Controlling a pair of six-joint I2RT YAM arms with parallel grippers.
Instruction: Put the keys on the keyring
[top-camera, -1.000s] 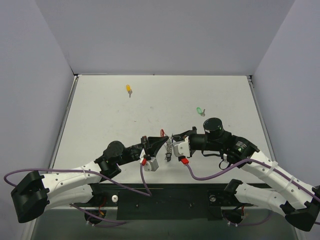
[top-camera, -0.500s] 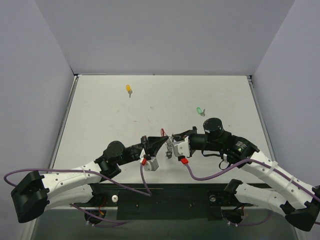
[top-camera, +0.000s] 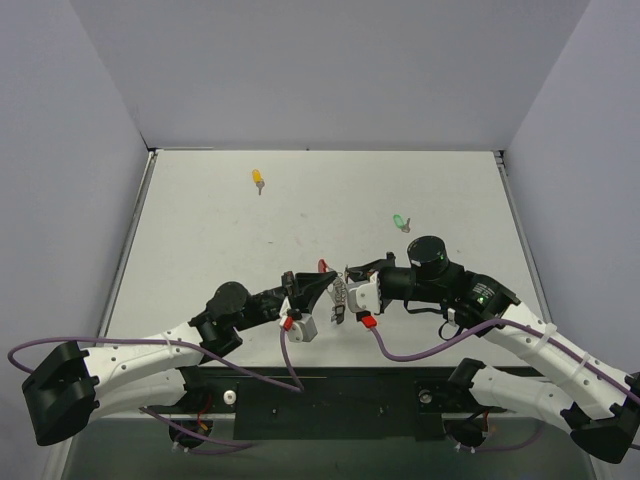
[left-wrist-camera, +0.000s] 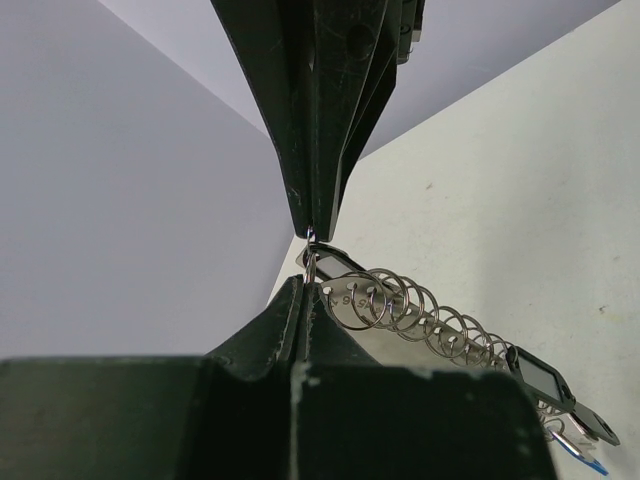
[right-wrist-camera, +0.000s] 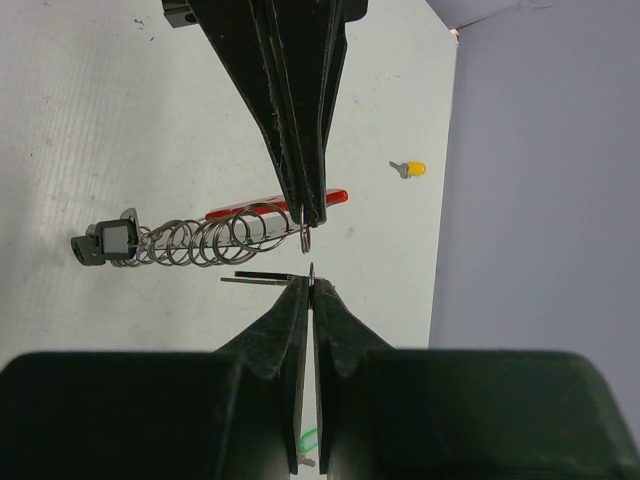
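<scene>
The keyring (right-wrist-camera: 305, 238) is a small wire ring carrying a chain of silvery rings (left-wrist-camera: 400, 310), and a red tag (top-camera: 324, 265) lies by it. A black key (right-wrist-camera: 105, 243) hangs at the chain's far end (top-camera: 337, 316). My left gripper (left-wrist-camera: 308, 275) is shut on the keyring, near the table's front middle (top-camera: 330, 284). Facing it tip to tip, my right gripper (right-wrist-camera: 312, 282) is shut on a thin flat metal piece (right-wrist-camera: 262, 278) with a tiny loop. A small gap separates loop and keyring. The yellow key (top-camera: 258, 179) and the green key (top-camera: 401, 222) lie on the table.
The white table (top-camera: 200, 240) is walled by grey panels at the left, back and right. Purple cables (top-camera: 400, 352) loop off both arms near the front edge. A red-tipped grey block (top-camera: 297, 324) sits under the left wrist, another (top-camera: 365, 318) under the right.
</scene>
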